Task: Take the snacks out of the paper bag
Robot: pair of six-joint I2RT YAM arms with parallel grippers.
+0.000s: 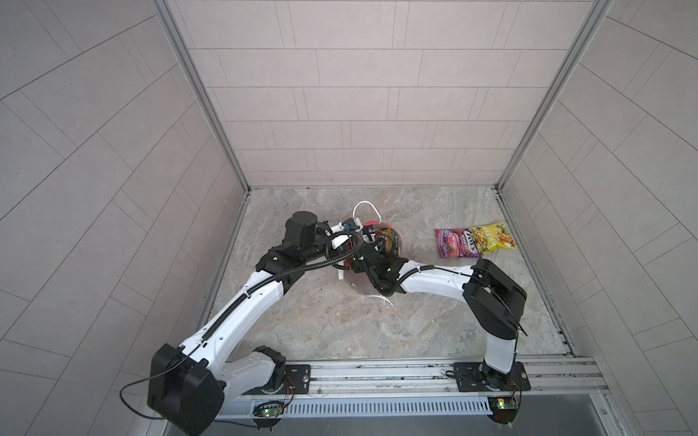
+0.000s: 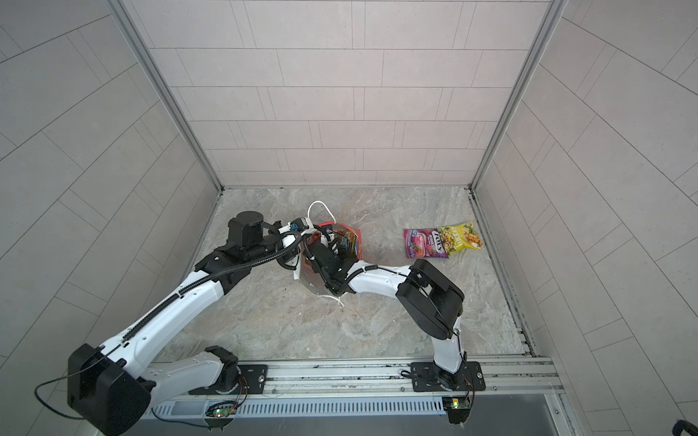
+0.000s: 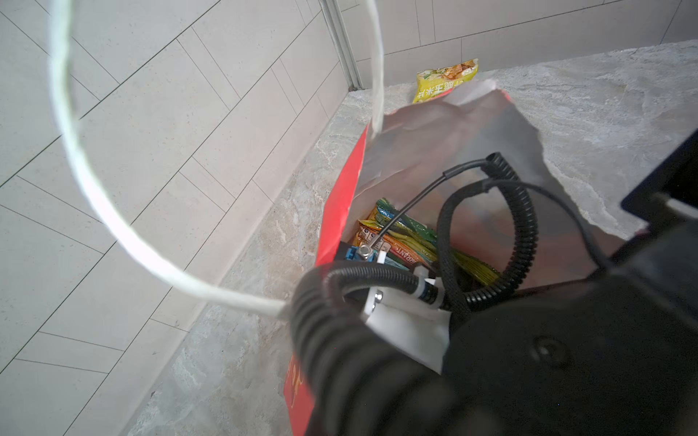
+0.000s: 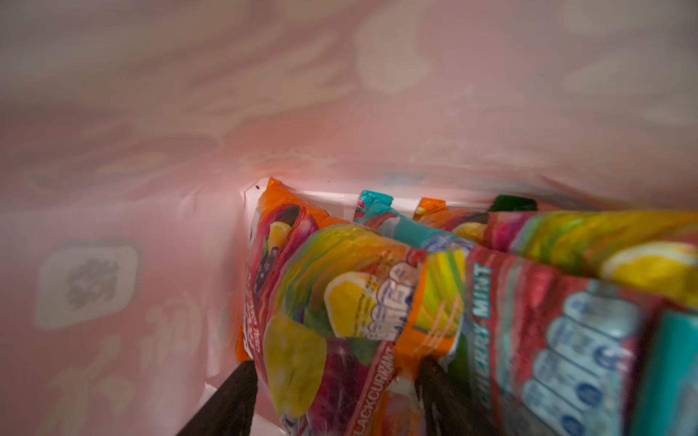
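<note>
left claw (image 1: 357,227): together, at the far-left rim of the paper bag (image 2: 357,245); can't tell what it pinches, if anything
cord handle (image 3: 75,158): white loop standing up past the bag's far rim
paper bag: red outside, white inside, middle of the counter (image 1: 340,332), mouth open; right arm goes into it
right claw (image 4: 336,362): deep in the bag, fingers (image 4: 236,396) apart, one on each side of the orange fruit packet (image 4: 340,287) marked BLACKCURRANT
snacks in bag: CHERRY MINT packet (image 4: 547,302) beside the orange one, teal packet (image 4: 381,217) and more behind, blurry
purple-pink packet (image 1: 455,243): out of the bag, flat on the counter, far right
yellow-green packet (image 1: 491,237): just right of the purple-pink one, edges touching or overlapping
</note>
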